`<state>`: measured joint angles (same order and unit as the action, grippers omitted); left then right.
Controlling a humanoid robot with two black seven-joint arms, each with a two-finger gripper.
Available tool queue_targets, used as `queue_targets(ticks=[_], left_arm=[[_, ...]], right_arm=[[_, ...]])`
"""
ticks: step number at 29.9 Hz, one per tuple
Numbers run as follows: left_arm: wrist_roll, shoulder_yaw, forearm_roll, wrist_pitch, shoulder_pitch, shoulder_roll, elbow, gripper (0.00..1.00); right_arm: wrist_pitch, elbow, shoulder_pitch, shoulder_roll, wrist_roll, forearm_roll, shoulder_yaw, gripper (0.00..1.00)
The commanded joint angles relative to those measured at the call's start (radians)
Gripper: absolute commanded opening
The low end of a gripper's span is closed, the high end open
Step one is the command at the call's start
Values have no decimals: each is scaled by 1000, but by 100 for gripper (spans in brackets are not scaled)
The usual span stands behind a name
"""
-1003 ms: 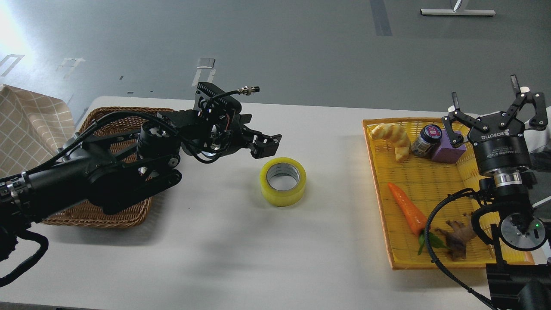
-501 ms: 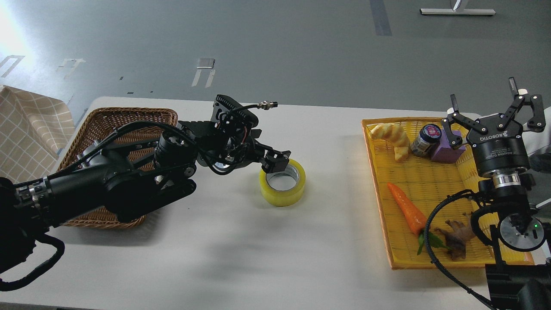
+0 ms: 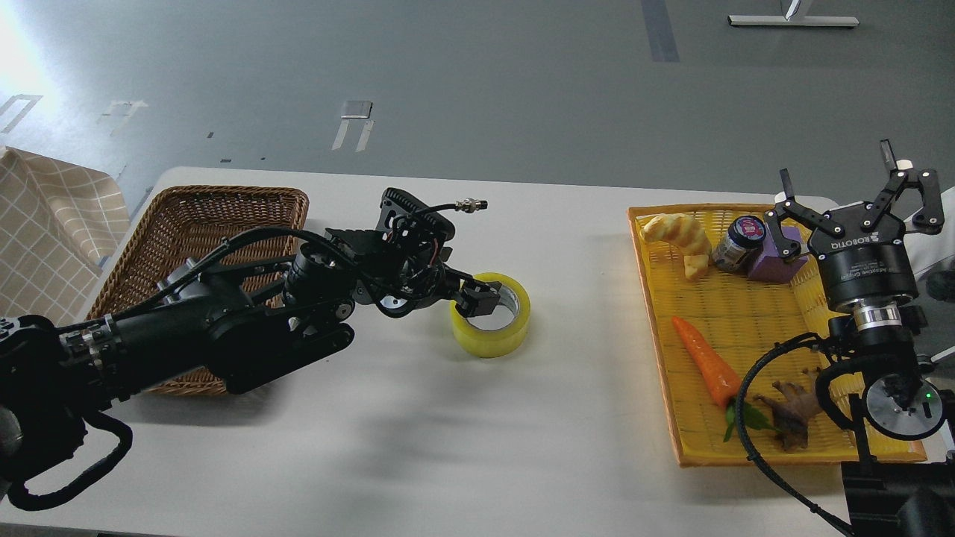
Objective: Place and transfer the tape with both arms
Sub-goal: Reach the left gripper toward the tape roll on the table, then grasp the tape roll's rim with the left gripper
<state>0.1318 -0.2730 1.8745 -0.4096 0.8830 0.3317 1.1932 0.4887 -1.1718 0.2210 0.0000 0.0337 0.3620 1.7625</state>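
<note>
Tape roll (image 3: 490, 326) flat on table (image 3: 418, 440): light, rigid, slick film; grip across the wall. My left gripper (image 3: 471, 294) straddles its near rim, closure unclear; right gripper (image 3: 850, 195) spread

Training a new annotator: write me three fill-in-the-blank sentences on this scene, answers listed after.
1. The tape lies on the white ____ between the two containers.
2. The left gripper reaches the tape's rim; the right gripper is ____.
3. The carrot lies in the ____ tray.

Answers: table; open; yellow
</note>
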Motion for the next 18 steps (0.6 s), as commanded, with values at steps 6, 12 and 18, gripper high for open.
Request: queue_targets(ticks=[6,12,18], left_arm=[[0,0,-2,0,-27,-2,-23,95],[0,0,-3,0,-27,-25,-53,89],[0,0,-3,0,-48,-39,-64,84]], right_arm=[[0,0,0,0,0,0,0,100],[0,0,-5,0,0,0,0,100],[0,0,-8,0,0,0,0,100]])
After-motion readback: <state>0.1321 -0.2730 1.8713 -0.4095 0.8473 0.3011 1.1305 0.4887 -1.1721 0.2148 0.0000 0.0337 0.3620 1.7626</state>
